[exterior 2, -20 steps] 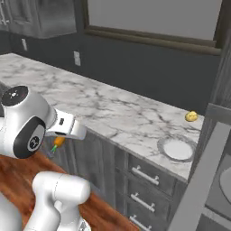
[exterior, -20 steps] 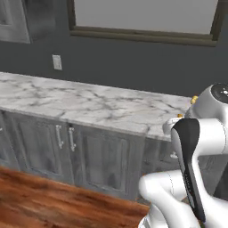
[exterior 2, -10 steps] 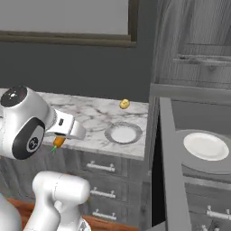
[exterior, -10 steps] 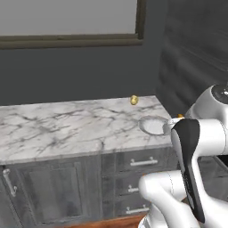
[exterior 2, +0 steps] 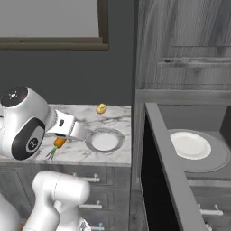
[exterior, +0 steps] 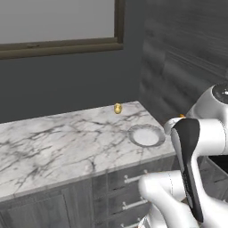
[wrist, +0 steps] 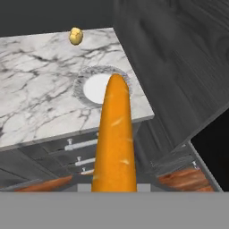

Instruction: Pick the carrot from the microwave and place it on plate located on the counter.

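One microwave point(exterior 2: 180, 167) at right, door open, plain white plate point(exterior 2: 190, 145) inside. Marble counter point(exterior: 58, 142) carries grey-rimmed plate point(exterior: 146, 135) near its end, yellow lump point(exterior: 117, 108) behind. Gripper point(exterior 2: 57, 145) clamps carrot point(wrist: 115, 138), held off counter's front edge, short of grey-rimmed plate.

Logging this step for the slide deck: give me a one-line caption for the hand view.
Held carrot points toward the grey-rimmed plate on the marble counter, a yellow lump beyond.
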Motion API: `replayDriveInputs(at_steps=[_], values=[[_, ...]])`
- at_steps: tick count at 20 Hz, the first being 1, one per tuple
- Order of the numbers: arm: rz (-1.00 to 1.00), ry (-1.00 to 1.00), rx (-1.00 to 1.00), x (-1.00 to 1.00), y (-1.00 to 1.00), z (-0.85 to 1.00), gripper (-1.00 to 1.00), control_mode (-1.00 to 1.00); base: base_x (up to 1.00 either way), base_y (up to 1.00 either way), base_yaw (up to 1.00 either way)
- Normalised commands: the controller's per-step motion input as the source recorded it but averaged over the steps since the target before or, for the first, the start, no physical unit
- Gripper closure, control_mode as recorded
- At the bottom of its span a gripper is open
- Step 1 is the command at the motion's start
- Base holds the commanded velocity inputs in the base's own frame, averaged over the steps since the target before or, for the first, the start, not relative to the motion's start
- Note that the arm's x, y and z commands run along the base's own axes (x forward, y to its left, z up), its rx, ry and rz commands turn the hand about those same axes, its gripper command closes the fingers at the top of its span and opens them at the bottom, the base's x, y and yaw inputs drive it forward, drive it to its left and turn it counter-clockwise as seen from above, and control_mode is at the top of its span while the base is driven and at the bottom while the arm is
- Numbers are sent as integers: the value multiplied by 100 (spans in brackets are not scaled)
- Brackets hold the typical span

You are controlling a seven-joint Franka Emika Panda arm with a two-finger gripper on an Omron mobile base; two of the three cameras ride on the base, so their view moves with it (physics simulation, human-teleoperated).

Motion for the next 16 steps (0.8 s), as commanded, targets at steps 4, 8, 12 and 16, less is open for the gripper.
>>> replayDriveInputs(at_steps=[4,8,12,16], values=[[0,0,0,0,0,0,100,100,51,18,5],[0,0,0,0,0,0,100,100,66,22,4],[0,0,0,0,0,0,100,100,57,8,4],[0,20,0,39,0,-26,100,-100,0,0,0]])
